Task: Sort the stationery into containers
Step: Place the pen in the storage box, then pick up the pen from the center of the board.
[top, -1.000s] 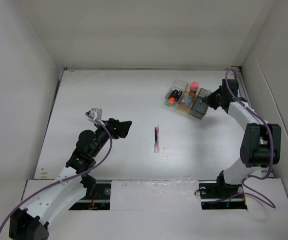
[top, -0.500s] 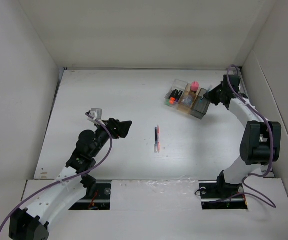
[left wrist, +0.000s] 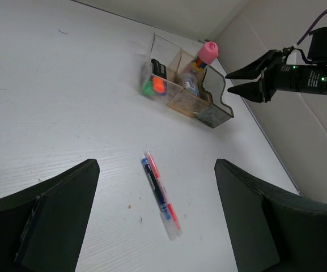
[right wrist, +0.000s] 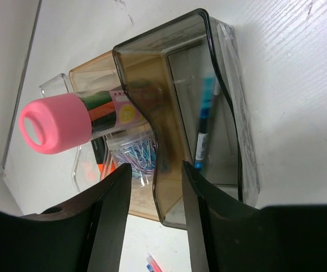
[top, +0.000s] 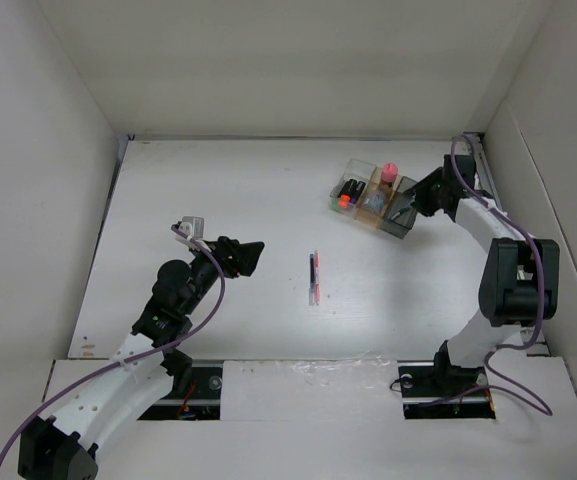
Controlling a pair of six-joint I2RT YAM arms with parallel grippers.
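Observation:
Three joined boxes stand at the back right: clear (top: 354, 172), tan (top: 376, 200) and dark grey (top: 401, 215). The clear box holds black markers (top: 349, 189) with orange and green ends (left wrist: 158, 85). The pink-capped bottle (right wrist: 55, 122) leans in the tan box (right wrist: 95, 72). A blue pen (right wrist: 204, 133) stands blurred inside the dark grey box (right wrist: 231, 119). My right gripper (top: 417, 199) is open and empty, just right of that box. A pink and a blue pen (top: 314, 278) lie side by side mid-table. My left gripper (top: 249, 257) is open and empty, left of them.
A bag of coloured paper clips (right wrist: 135, 156) sits in the tan box. White walls (top: 528, 170) enclose the table on the left, back and right. The boxes stand close to the right wall.
My right gripper has shifted slightly away from the right wall beside the dark grey box. The left arm and the two pens on the table have not moved.

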